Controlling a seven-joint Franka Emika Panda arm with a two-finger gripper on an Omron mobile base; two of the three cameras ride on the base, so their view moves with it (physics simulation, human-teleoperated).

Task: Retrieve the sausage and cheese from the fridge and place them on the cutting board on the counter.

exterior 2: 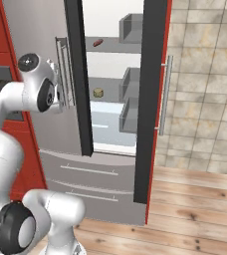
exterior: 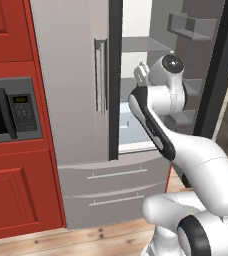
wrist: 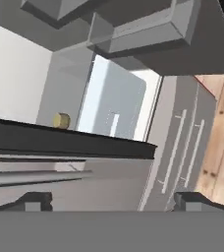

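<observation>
Red cabinets (exterior: 8, 30), built-in microwave (exterior: 11, 110), wood floor (exterior 2: 195, 209), seemingly beige-tiled wall (exterior 2: 205, 79).

White Franka arm with dark joints (exterior: 153, 122) rises from base, elbow bent, forearm angled up and forward. Wrist rolled sideways, hand view tilted. Two-finger gripper (wrist: 114, 201) empty, holding nothing; dark finger tips (wrist: 33, 201) spread wide apart at bottom corners of hand view. In right base view, wrist (exterior 2: 38, 84) sits upper left.

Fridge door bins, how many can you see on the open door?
3 in the right base view: a top bin, a middle bin and a lower bin, stacked on the open door. Others may be hidden.
</observation>
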